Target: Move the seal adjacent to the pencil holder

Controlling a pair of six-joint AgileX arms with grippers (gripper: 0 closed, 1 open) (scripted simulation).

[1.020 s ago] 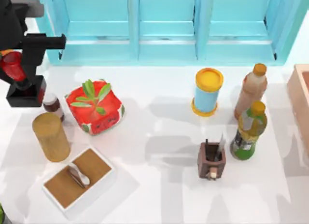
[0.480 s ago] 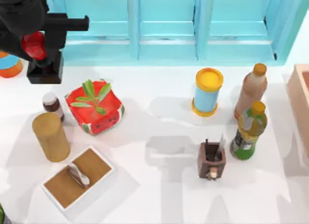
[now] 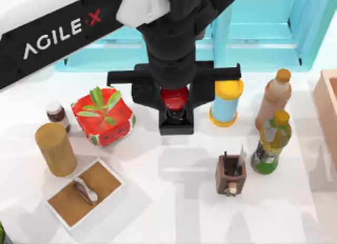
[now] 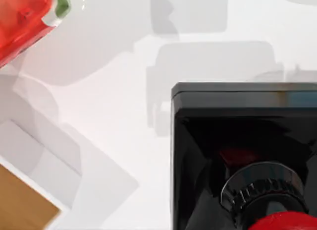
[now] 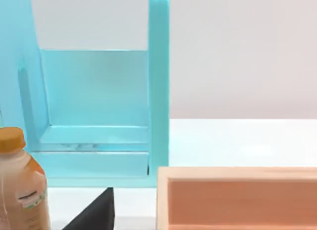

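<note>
From above, the left gripper [image 3: 174,99] has its jaws clamped on the seal [image 3: 175,113] up-left of the pencil holder [image 3: 230,174], apart from it; the left wrist view shows the seal [image 4: 245,155] above the white table [image 4: 109,126].

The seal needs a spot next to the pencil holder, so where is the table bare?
Bare table lies left of the pencil holder, toward the white tray, and in front of it. Its right is crowded by the green bottle. The left gripper holds the seal.

Black-and-white arm [image 3: 63,28], "AGILE X" lettering
</note>
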